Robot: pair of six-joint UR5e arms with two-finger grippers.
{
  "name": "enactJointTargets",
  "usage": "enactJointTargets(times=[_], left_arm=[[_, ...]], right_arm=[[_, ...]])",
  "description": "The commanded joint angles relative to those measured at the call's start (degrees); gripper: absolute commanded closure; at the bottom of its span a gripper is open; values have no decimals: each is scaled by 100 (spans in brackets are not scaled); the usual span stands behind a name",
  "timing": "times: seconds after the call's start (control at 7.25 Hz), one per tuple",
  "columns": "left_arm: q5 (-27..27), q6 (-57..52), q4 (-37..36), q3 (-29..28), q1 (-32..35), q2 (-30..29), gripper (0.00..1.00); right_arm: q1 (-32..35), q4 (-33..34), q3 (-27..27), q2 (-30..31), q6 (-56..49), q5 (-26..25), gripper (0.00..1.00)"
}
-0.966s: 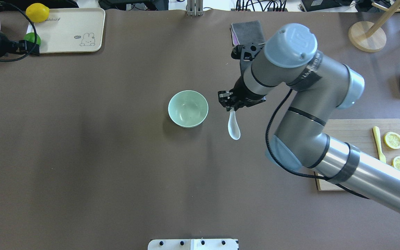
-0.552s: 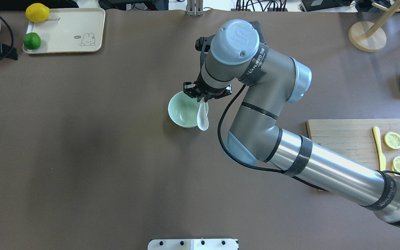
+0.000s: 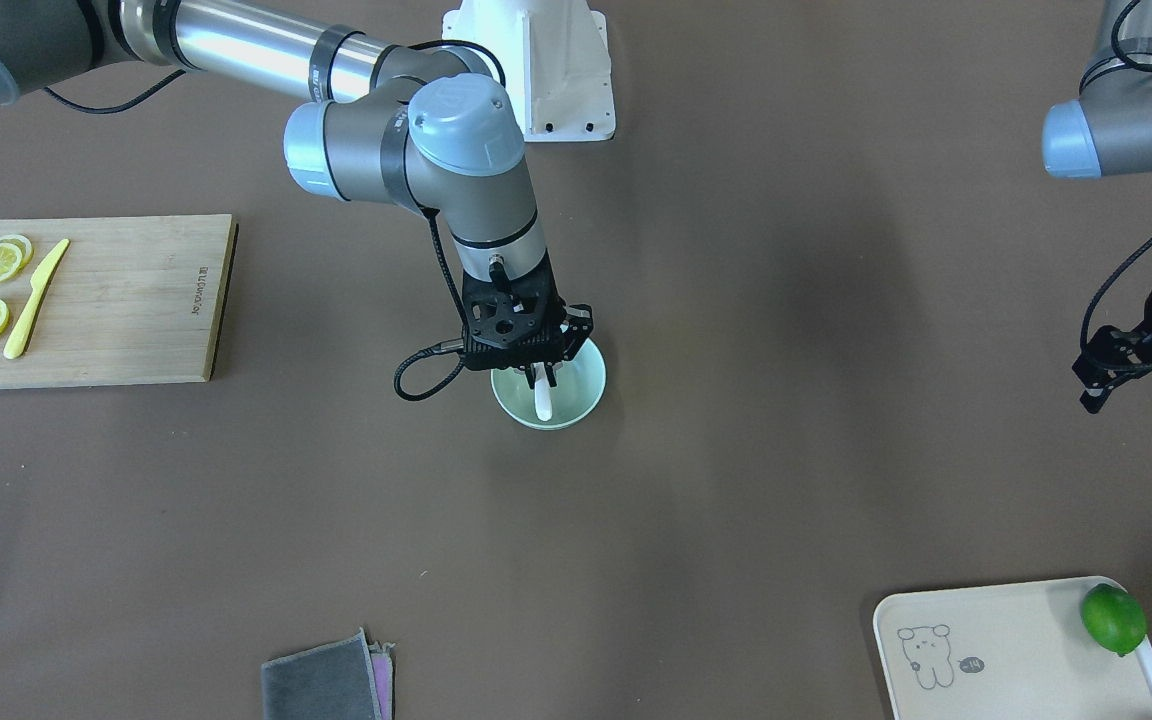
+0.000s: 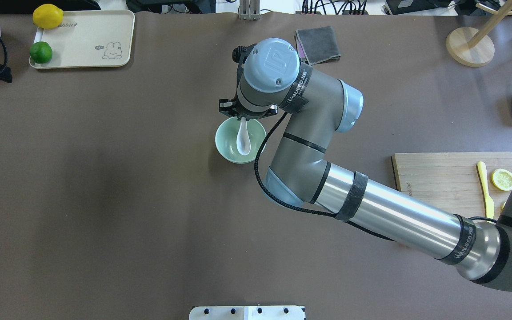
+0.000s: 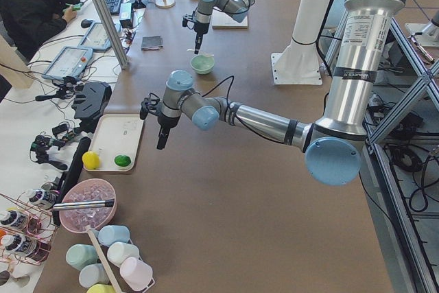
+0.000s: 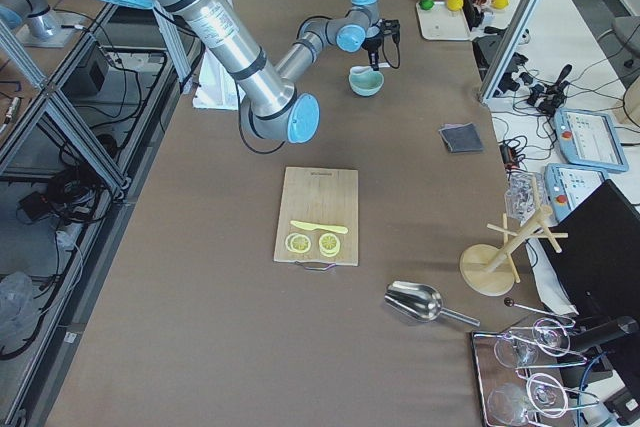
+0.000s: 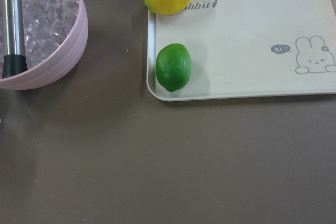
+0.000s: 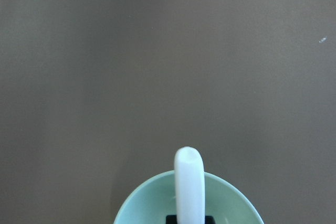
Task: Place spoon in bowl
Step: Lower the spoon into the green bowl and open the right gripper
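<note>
Gripping the white soup spoon (image 4: 243, 138) by its handle, my right hand (image 4: 243, 118) holds its scoop over the middle of the mint-green bowl (image 4: 225, 147); my left hand (image 3: 1139, 385) hangs open, well apart from the bowl.

Soft, uneven light fills every view. Seen from overhead, a broad, soft shadow band crosses the matte brown table mat (image 4: 118, 178) left of the round pale mint-green bowl (image 4: 225, 144). Right of the bowl, the right arm's polished silver tube (image 4: 394, 213) carries white glare streaks. In the right wrist view, the glossy white soup spoon (image 8: 189, 187) over the bowl looks soft and washed out.
</note>
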State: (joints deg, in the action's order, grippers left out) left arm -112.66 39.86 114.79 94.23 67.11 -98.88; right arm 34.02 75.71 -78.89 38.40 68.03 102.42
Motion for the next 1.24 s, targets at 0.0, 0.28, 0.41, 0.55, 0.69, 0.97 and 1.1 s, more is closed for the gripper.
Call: enactJointTargets(times=[0.0, 0.28, 0.41, 0.55, 0.69, 0.97, 1.1], left_arm=[[-1, -22, 0, -27, -5, 9, 2], [-1, -22, 0, -27, -5, 9, 2], [7, -22, 0, -27, -5, 9, 2], [7, -22, 0, -27, -5, 9, 2], [-1, -22, 9, -62, -13, 0, 2], [-10, -22, 0, -54, -5, 0, 2], [-10, -22, -9, -62, -5, 0, 2]], right_arm=[[-79, -248, 285, -78, 0, -178, 100], [-123, -425, 426, -61, 0, -204, 100], [-132, -426, 427, -35, 9, -204, 100], [-132, -426, 427, -26, 17, -204, 57], [-141, -452, 357, -34, 0, -187, 1], [-133, -1299, 155, 359, -454, -230, 0], [138, -1339, -568, 1049, -483, -222, 0]])
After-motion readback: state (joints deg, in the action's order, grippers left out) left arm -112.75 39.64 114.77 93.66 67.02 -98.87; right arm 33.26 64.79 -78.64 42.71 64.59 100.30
